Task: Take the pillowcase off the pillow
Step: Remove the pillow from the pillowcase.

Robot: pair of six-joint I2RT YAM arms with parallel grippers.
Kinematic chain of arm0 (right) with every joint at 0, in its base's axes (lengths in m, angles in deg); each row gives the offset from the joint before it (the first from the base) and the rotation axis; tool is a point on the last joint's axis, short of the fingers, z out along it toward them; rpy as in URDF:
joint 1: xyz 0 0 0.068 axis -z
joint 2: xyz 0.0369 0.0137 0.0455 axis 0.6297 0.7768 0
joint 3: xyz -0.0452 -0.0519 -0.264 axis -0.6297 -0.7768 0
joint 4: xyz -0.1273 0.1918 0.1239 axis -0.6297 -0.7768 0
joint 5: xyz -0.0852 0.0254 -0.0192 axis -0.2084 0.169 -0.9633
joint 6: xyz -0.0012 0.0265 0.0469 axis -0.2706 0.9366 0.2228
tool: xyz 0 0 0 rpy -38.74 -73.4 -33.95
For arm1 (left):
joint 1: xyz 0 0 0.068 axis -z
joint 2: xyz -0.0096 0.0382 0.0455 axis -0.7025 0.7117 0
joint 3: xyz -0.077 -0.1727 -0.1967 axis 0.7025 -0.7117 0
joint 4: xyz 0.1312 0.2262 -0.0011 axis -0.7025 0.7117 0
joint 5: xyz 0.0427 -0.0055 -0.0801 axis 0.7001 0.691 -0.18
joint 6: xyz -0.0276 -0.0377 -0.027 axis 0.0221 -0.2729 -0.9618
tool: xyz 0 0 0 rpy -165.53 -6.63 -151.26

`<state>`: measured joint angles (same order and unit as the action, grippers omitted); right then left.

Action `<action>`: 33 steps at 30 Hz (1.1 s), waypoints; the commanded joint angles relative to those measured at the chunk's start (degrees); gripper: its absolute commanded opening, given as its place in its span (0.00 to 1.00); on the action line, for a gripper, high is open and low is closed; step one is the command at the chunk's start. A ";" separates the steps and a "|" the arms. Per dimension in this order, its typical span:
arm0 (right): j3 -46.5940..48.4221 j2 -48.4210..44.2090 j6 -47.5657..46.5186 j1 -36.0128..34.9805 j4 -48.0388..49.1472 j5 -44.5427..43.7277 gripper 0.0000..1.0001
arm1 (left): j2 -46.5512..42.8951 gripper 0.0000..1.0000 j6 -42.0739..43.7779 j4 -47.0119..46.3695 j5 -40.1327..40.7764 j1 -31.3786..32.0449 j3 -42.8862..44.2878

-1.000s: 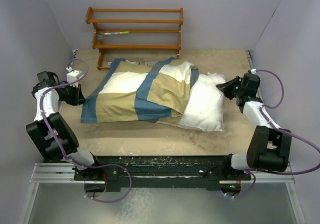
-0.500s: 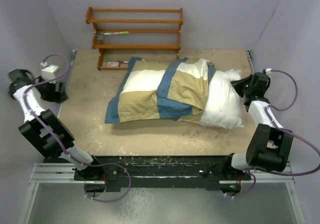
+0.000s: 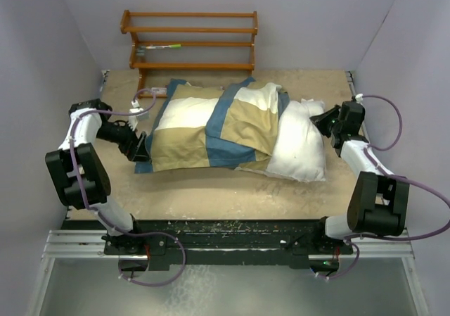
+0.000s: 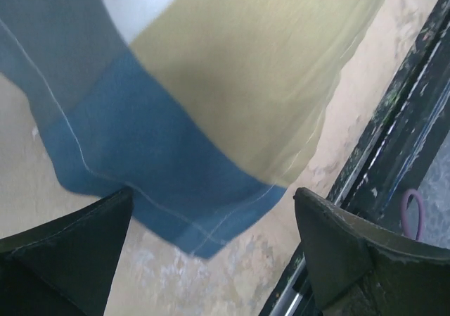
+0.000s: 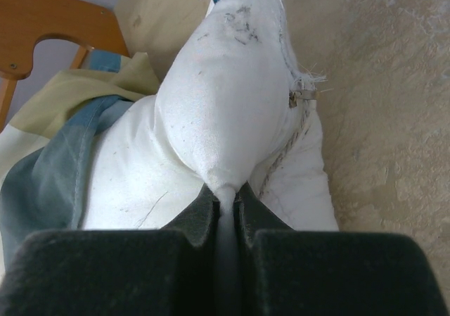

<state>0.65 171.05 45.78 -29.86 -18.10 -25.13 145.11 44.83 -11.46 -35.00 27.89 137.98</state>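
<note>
Since half a second ago the left arm has swung in from the left wall, and the left end effector (image 3: 137, 148) now sits at the near-left corner of the pillowcase (image 3: 211, 126). The bundle has also slid a little to the left on the tabletop (image 3: 211, 189).

From above, the pillowcase covers the left and middle of the pillow (image 3: 304, 147), whose bare white right end sticks out toward the right end effector (image 3: 321, 122). That view is too coarse to show either grip.

The left wrist camera settles one: the two dark fingers (image 4: 77, 245) are spread wide, with the blue hemmed corner lying ahead of them, loose and not clamped. The right wrist camera settles the other: the fingers are pressed nearly together on a pinch of the pillow's white fabric. It also shows dark specks and a frayed seam.

A wooden rack (image 3: 190, 45) stands at the back wall.
</note>
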 commanded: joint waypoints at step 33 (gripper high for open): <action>3.69 -7.80 5.13 4.57 2.64 4.97 0.00 | -1.75 0.00 -13.86 -19.16 9.88 -11.00 -1.28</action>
<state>1.30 166.88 47.95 -28.05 -19.65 -21.37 148.54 35.21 -22.76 -30.68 21.97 133.09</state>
